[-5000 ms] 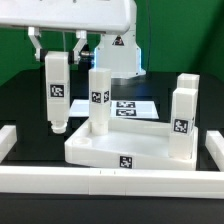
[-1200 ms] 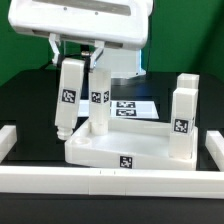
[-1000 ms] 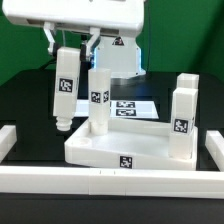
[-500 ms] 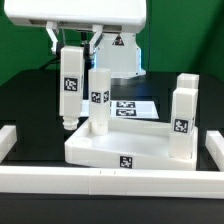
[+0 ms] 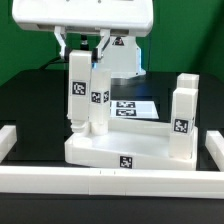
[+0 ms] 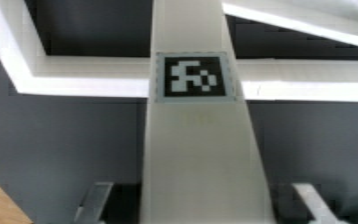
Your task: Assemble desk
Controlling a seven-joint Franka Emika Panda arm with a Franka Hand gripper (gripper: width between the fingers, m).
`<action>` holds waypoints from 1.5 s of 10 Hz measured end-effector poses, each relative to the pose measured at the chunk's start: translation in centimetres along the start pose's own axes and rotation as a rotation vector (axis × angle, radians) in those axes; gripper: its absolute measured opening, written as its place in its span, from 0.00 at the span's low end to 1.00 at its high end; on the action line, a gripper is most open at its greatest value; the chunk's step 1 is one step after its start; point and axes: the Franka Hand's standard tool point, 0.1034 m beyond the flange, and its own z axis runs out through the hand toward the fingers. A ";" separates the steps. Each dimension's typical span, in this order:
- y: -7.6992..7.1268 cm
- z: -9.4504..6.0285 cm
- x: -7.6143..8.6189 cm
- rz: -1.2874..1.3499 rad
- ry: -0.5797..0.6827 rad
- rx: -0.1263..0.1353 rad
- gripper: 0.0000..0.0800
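The white tray-like tabletop [image 5: 112,150] lies upside-down in the middle of the exterior view. One leg [image 5: 99,101] stands upright at its far left corner. Two more legs [image 5: 181,119] [image 5: 188,88] stand at its right side. My gripper [image 5: 81,46] is shut on the top of a fourth leg [image 5: 79,90]. It hangs upright just left of the standing leg, its lower end over the tabletop's left rim. In the wrist view the held leg [image 6: 201,120] runs down from between my fingers [image 6: 101,196], with the tabletop rim [image 6: 78,75] below it.
White border rails run along the front [image 5: 110,182], the exterior view's left [image 5: 8,141] and right [image 5: 214,150]. The marker board [image 5: 132,108] lies flat behind the tabletop. The robot base [image 5: 122,58] stands at the back.
The held leg has moved toward the exterior view's right, from left of the tabletop to right beside the standing leg, and has turned upright. The other parts have not moved.
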 end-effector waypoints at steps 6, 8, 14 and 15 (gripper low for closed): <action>-0.1 0.6 -0.7 0.002 -0.008 -0.004 0.37; -0.5 0.9 -1.0 -0.006 -0.010 -0.003 0.37; -0.9 1.7 -1.6 -0.012 -0.026 0.001 0.37; -0.9 1.7 -1.7 -0.012 -0.028 0.001 0.37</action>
